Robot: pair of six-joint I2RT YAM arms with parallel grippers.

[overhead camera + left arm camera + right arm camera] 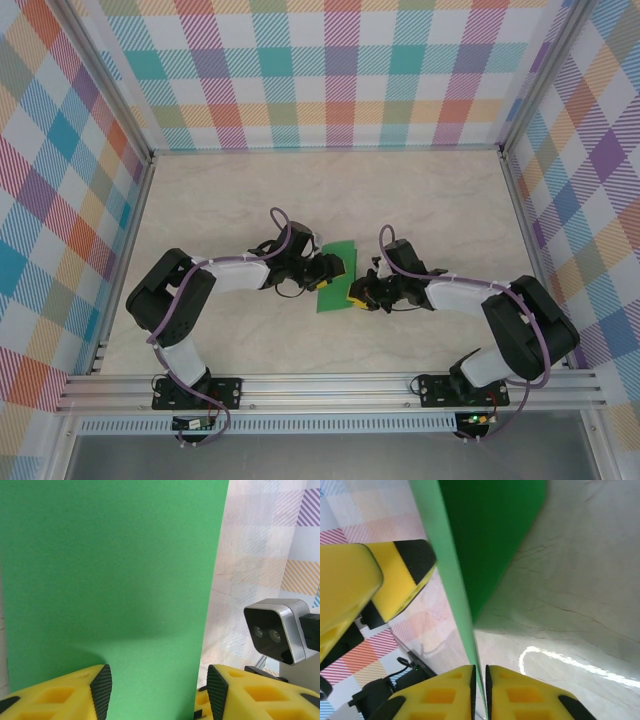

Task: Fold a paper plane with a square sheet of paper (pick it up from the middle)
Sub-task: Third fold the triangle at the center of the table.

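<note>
The left wall (50,200) is a pastel plaid of teal, orange, purple and pink, and the same plaid covers the back wall (340,70) and the right wall (600,180). Aluminium posts stand in the corners, and an aluminium rail (330,385) with the 2 arm bases bolted to it runs along the near edge. The table (430,200) is pale cream stone with faint veining. In the right wrist view it catches a bright curved glare.

From the left, the left arm reaches in to the middle of the table. The left gripper (157,692) has its 2 yellow fingers (60,697) well apart, about halfway spread. The square sheet of paper (110,565) lies between the black pads, clamped by neither. It sits at the middle of the table (340,255), plain bright green, between the 2 grippers.

On its right, the right gripper (479,690) has its jaws almost together, pinching the sheet's thin edge (462,595). There the paper is seen edge-on, with bare tabletop to its right.
</note>
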